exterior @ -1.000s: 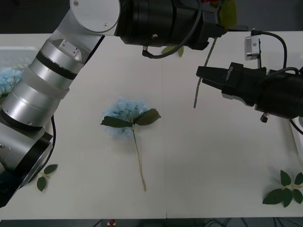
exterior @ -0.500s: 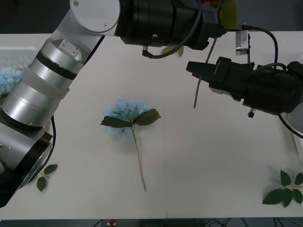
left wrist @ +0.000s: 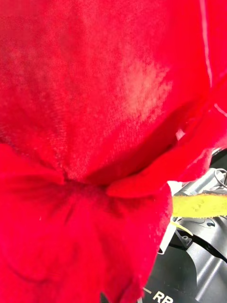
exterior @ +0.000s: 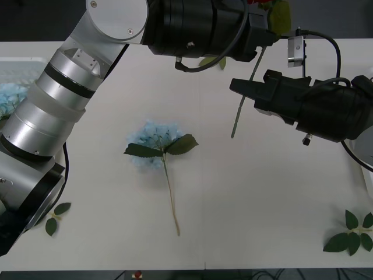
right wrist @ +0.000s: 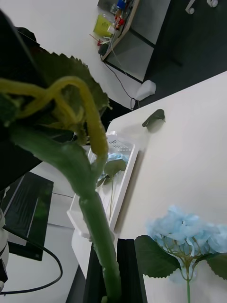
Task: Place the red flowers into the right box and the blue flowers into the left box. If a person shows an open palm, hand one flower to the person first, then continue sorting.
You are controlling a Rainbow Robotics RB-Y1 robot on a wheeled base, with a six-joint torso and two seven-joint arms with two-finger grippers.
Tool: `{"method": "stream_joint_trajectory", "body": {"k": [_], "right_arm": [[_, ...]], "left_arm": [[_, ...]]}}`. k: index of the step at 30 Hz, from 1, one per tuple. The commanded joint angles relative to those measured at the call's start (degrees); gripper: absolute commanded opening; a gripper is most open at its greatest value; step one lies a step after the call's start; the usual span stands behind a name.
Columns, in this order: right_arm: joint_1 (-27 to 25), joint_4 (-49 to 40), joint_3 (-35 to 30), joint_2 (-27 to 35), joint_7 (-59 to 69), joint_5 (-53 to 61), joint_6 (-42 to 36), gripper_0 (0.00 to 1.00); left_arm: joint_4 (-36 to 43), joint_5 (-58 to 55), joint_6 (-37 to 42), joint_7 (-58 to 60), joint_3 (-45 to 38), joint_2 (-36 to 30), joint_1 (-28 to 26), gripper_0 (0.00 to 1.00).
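Red rose head [left wrist: 94, 118] with long green stem [exterior: 243, 105], aloft over the table's far edge; left gripper [exterior: 261, 23] grasping it near the bloom; right gripper [exterior: 242, 88] at the stem, grip cannot be told; pale blue hydrangea [exterior: 154, 143] lying mid-table; white tray [right wrist: 120, 177] at the left edge.

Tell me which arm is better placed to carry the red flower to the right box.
Right. The right gripper is at the red flower's hanging stem, and the right box lies on its side. The left gripper holds the flower high.
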State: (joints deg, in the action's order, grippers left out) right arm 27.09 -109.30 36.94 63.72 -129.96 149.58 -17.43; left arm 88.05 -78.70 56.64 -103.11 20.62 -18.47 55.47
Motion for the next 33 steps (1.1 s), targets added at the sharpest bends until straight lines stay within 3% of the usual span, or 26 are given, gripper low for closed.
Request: {"method": "stream_joint_trajectory", "body": {"k": [1, 6, 7, 8, 11, 13, 26, 29, 33], "right_arm": [[0.33, -1.01, -0.47, 0.09, -1.61, 0.09, 0.47, 0.00], [0.33, -1.01, -0.47, 0.09, -1.61, 0.18, 0.65, 0.00], [0.33, -1.01, -0.47, 0.09, -1.61, 0.18, 0.65, 0.00], [0.33, -1.01, -0.38, 0.18, -1.61, 0.18, 0.56, 0.00], [0.33, -1.01, -0.47, 0.09, -1.61, 0.18, 0.65, 0.00], [0.33, -1.01, -0.47, 0.18, -1.61, 0.18, 0.73, 0.00], [0.33, 0.31, -1.70, 4.14, -1.35, 0.27, 0.82, 0.00], [0.33, 4.09, -3.46, 6.16, -1.00, 0.27, -4.36, 0.00], [0.33, 14.64, -8.47, 8.97, -0.56, 0.18, -19.92, 0.00]], "left_arm": [[1.60, -0.84, -0.39, 2.30, -0.32, 0.28, 2.89, 0.00], [1.60, -0.84, -0.48, 1.77, -0.32, 0.28, 2.89, 0.02], [1.60, -0.84, -0.92, 1.50, -0.32, 0.28, 2.89, 0.23], [1.60, -0.93, -1.18, 1.42, -0.41, 0.28, 2.89, 0.52], [1.60, -1.10, -1.27, 1.42, -0.41, 0.28, 2.89, 0.88], [1.60, -1.10, -1.27, 1.42, -0.41, 0.28, 2.89, 0.98], [-0.51, -3.83, -0.39, 1.15, -1.11, 0.80, 2.54, 1.00], [-0.60, -4.62, 0.05, 1.33, -1.46, 0.80, 2.54, 1.00], [-0.77, -4.18, 4.18, 1.42, -3.75, 0.80, 2.72, 1.00]]}}
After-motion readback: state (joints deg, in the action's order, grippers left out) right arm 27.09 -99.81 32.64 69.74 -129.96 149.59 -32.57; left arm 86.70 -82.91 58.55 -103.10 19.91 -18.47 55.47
